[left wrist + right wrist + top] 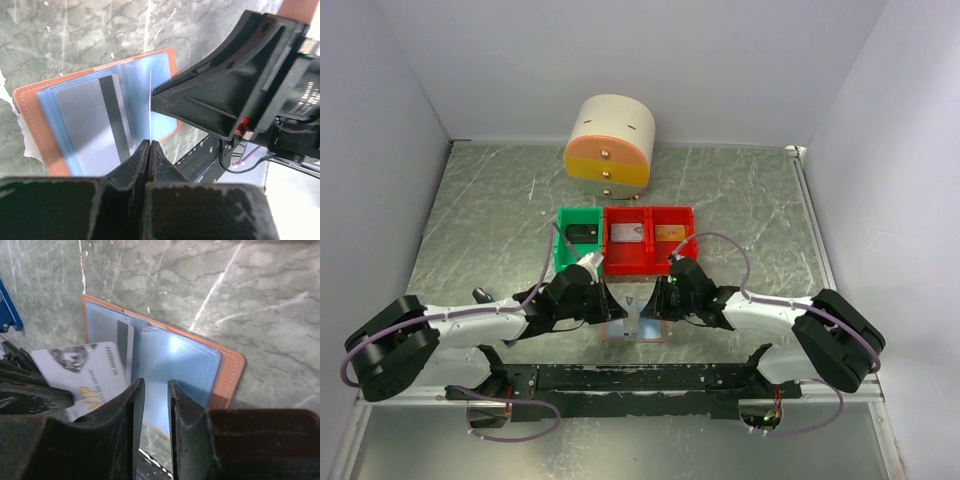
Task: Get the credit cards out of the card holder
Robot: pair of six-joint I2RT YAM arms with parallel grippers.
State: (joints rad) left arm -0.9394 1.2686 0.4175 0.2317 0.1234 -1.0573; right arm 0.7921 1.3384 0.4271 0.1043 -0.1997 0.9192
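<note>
Though near, red bins (635, 266) beyond card holder (190, 360)

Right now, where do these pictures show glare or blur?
Right wrist: white sheen on the card holder's plastic pockets; its own fingers loom soft. Left wrist: the left gripper blurs up close, the credit card a mere white line. Top external: even light.

Left end effector (149, 146) pinched closed; right end effector (155, 390) jaws slightly parted.
</note>
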